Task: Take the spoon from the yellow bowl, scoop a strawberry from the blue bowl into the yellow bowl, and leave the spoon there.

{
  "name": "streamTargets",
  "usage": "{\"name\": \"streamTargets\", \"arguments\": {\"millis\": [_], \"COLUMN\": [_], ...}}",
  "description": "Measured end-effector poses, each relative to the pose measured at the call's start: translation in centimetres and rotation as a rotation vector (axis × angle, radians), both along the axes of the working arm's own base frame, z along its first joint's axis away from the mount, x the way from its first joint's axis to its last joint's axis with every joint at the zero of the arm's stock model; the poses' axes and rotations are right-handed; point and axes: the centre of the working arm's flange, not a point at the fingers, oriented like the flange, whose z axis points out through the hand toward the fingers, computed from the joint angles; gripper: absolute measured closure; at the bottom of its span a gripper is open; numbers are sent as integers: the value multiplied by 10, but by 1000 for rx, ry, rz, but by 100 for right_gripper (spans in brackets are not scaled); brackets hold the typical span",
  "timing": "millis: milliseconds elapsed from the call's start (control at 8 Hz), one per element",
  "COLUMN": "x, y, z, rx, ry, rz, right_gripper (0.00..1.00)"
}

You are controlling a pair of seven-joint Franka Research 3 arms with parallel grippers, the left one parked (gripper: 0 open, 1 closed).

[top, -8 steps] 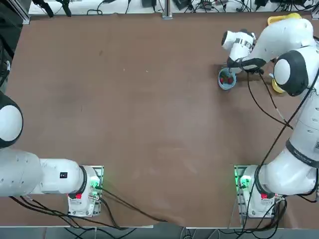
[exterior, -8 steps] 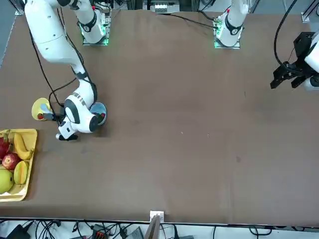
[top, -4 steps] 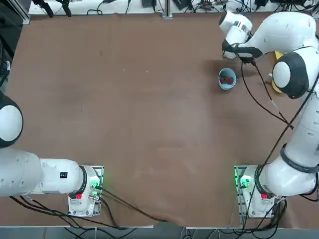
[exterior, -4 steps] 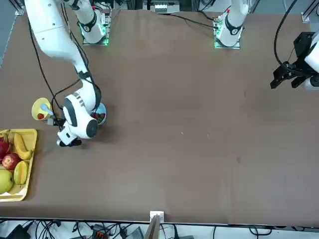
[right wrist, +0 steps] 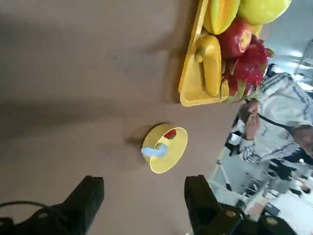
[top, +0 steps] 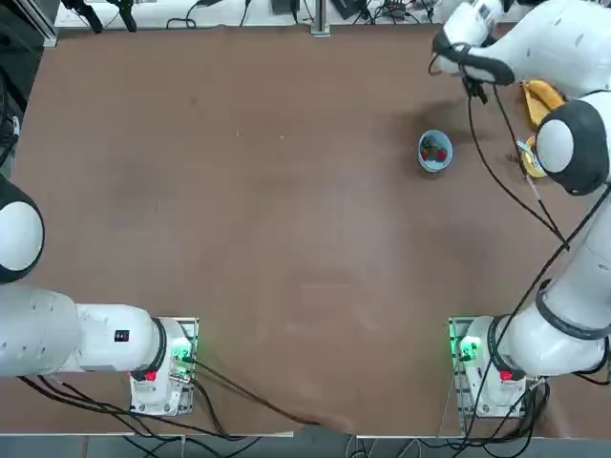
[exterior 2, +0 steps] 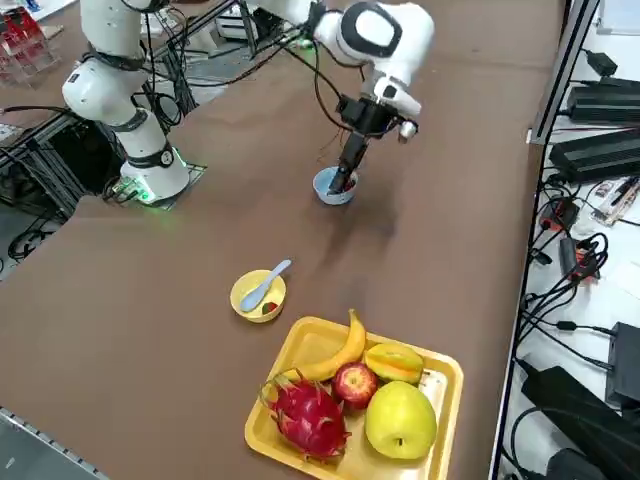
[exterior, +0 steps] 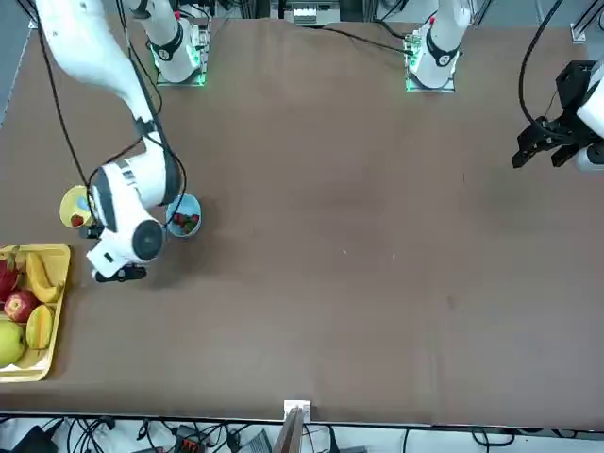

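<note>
Tabletop [exterior 2: 200,290] is left bare around the yellow bowl [right wrist: 165,148]; the spoon [right wrist: 154,151] is seen resting there, apart from the spread, empty right gripper [right wrist: 145,205].

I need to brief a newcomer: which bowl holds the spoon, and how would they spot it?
Find the yellow fruit tray at the table's corner. Beside it sits a small round yellow bowl with the pale-blue spoon and a strawberry inside; the other small bowl is blue.

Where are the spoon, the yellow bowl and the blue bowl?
spoon [exterior 2: 265,284], right side view, mid-handle.
yellow bowl [right wrist: 177,145], right wrist view, inner wall.
blue bowl [top: 424,158], top view, rim.
</note>
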Motion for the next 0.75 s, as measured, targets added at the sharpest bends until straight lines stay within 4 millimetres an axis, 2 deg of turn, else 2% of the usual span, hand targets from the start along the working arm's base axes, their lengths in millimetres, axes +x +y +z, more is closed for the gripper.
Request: {"name": "streamTargets", "arguments": {"millis": [375, 750], "x": [0, -16], "y": [-37, -66], "z": [84, 153], "rx": [191, 388], "ry": [-38, -105], "rz": [-29, -72], "right_gripper": [0, 0]}}
